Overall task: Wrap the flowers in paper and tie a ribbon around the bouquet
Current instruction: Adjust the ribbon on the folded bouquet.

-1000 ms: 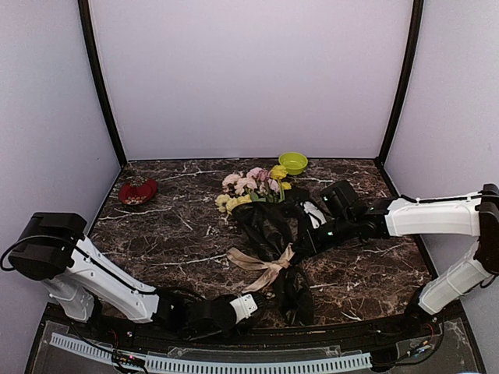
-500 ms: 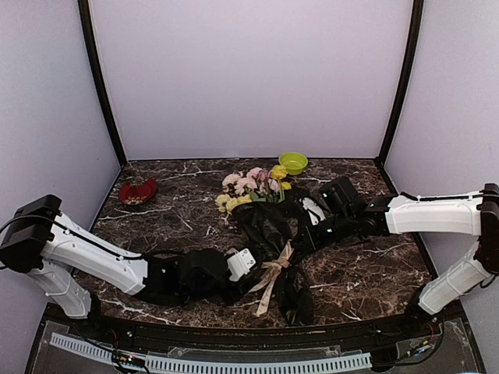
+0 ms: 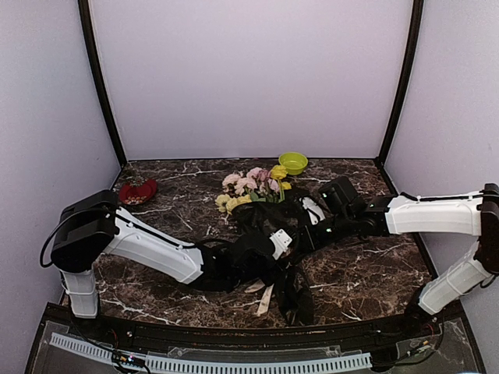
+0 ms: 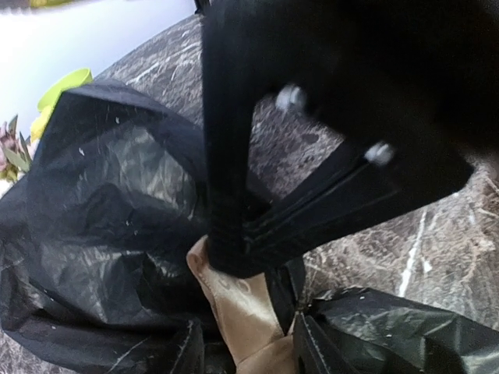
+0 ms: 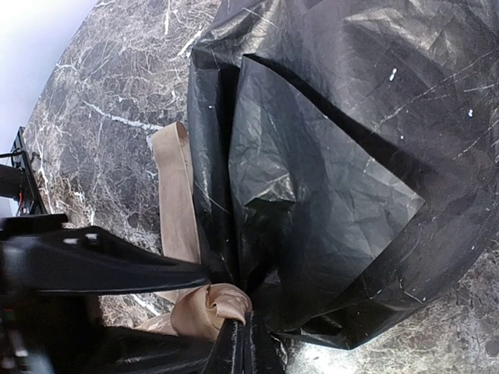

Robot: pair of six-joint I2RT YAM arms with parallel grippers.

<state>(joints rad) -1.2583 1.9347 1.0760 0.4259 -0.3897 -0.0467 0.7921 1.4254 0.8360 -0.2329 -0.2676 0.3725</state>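
Observation:
The bouquet lies mid-table: pink and yellow flowers (image 3: 251, 185) stick out of the black crinkly paper (image 3: 261, 222), which narrows at a neck. The beige ribbon (image 3: 265, 296) crosses that neck and its tails trail toward the near edge. My right gripper (image 5: 248, 336) is shut on a bunched loop of ribbon (image 5: 214, 300) at the neck. In the left wrist view its dark fingers (image 4: 226, 195) come down onto the ribbon (image 4: 242, 312). My left gripper (image 4: 245, 347) has one finger on each side of that ribbon, with the jaws still apart.
A green bowl (image 3: 293, 163) stands at the back, right of centre. A red dish (image 3: 138, 191) sits at the back left. The left arm (image 3: 156, 249) stretches low across the table's left half. The paper's flared lower end (image 3: 295, 300) lies near the front edge.
My left arm has swung from the near edge up to the bouquet's neck, and its jaws have narrowed. The ribbon's left tail no longer spreads leftward. The right arm has not moved.

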